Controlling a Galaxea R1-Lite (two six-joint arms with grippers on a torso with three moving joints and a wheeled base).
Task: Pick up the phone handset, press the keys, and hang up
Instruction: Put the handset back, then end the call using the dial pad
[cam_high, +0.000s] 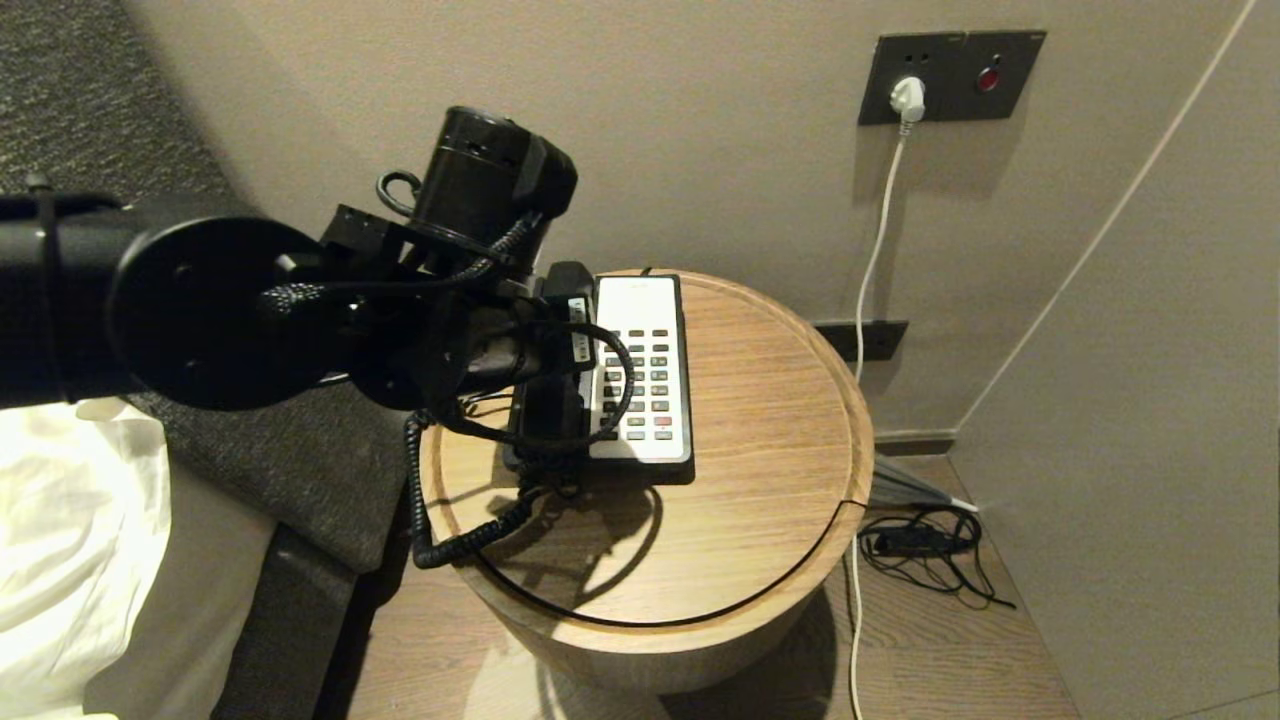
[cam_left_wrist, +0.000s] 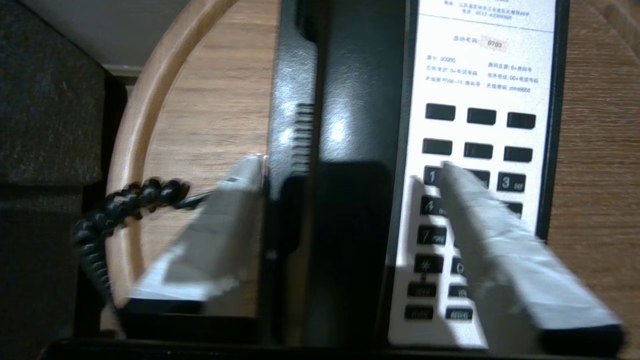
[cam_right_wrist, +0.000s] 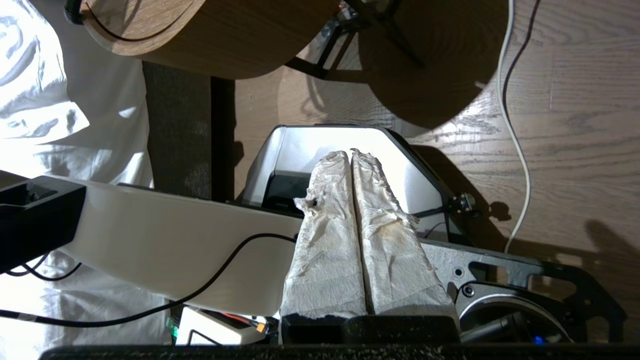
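The left pincer (cam_left_wrist: 350, 175) hangs directly over the phone handset (cam_left_wrist: 345, 150), with its two tape-wrapped fingers (cam_left_wrist: 220, 220) spread wide apart and nothing between them yet. In the left wrist view one finger stands over the bare wood on the outer side of the handset, and the other stands over the keys (cam_left_wrist: 480, 150), near the digit rows. The handset lies in its cradle on the left side of the phone base (cam_high: 645, 385), which sits on the round wooden tabletop (cam_high: 760, 440).

The relation that matters is this: the handset's long axis runs away from the robot, parallel to the key grid, and the line between the two fingers crosses that axis roughly square. So the receiver lies below and between the fingers, set for a grip across its narrow width. Closing on the handset looks like what the next move calls for. The finger on the key side has little room, since the handset lies just beside the white faceplate, and it could catch a button as it closes.

The coiled cord (cam_high: 440, 520) loops off the near edge of the tabletop and back toward the base, on the left arm's side.

The right pincer (cam_right_wrist: 352, 160) is pressed shut, fingers together and holding nothing, down low beside the robot's body above the wooden floor (cam_right_wrist: 575, 125), well apart from the phone. The left arm is plainly the nearer one.
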